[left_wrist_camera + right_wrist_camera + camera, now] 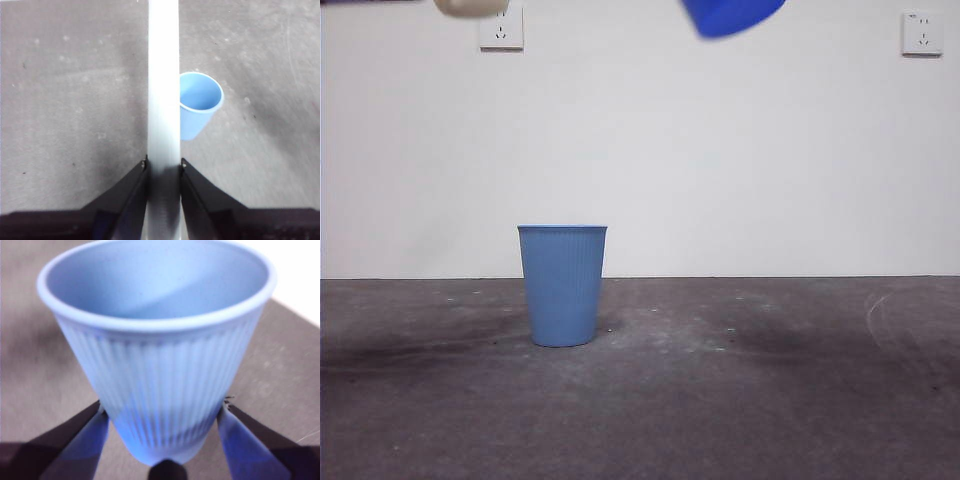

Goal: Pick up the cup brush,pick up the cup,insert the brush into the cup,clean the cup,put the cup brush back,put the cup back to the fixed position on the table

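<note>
My left gripper (pixel 163 162) is shut on the cup brush handle (pixel 163 90), a pale grey stick running away from the jaws. The cream sponge head (pixel 470 6) peeks in at the top left of the front view. My right gripper (pixel 162 410) is shut on a blue ribbed cup (pixel 157 350), held high above the table; its bottom edge (pixel 730 15) shows at the top of the front view. A second identical blue cup (pixel 562 285) stands upright on the dark grey table (pixel 770 400); it also shows in the left wrist view (pixel 199 104), below the brush.
A white wall with two sockets (pixel 501 28) (pixel 921 32) stands behind the table. The table surface is mottled with pale scuffs.
</note>
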Controlling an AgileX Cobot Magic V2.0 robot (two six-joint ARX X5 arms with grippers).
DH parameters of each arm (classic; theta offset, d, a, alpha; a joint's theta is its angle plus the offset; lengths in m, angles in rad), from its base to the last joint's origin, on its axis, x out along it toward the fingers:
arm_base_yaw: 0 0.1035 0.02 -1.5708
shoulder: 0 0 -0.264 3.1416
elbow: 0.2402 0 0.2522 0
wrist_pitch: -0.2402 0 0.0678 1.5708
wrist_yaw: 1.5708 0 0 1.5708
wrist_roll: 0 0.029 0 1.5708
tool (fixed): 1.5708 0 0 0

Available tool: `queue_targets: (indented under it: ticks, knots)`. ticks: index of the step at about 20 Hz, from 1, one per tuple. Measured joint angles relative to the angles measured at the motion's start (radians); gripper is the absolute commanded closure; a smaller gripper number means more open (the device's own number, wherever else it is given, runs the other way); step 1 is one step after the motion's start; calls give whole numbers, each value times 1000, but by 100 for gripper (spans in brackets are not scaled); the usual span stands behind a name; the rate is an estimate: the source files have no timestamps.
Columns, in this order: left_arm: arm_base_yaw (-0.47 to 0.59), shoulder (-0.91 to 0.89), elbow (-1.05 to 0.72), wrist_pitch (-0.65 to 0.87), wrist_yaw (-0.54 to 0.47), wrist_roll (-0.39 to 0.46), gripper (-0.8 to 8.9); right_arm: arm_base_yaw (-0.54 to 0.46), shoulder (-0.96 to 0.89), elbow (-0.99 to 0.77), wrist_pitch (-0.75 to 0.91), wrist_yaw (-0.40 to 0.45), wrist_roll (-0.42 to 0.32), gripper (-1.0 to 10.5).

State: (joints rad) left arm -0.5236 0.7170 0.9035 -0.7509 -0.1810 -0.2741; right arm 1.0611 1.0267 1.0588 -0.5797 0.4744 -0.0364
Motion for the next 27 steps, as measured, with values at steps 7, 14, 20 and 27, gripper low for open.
queue_targets:
  ticks: [7, 14, 20, 27]
  knots:
    - [397, 328, -13, 154, 306, 8, 822, 1, -214, 0, -63, 35, 40, 963]
    - [351, 595, -15, 285, 268, 49, 822, 1, -252, 0, -65, 105, 48, 963]
    - [301, 748, -15, 363, 206, 43, 822, 1, -244, 0, -68, 125, 48, 963]
    - [246, 871, -15, 384, 136, 2, 822, 1, -244, 0, -68, 125, 48, 963]
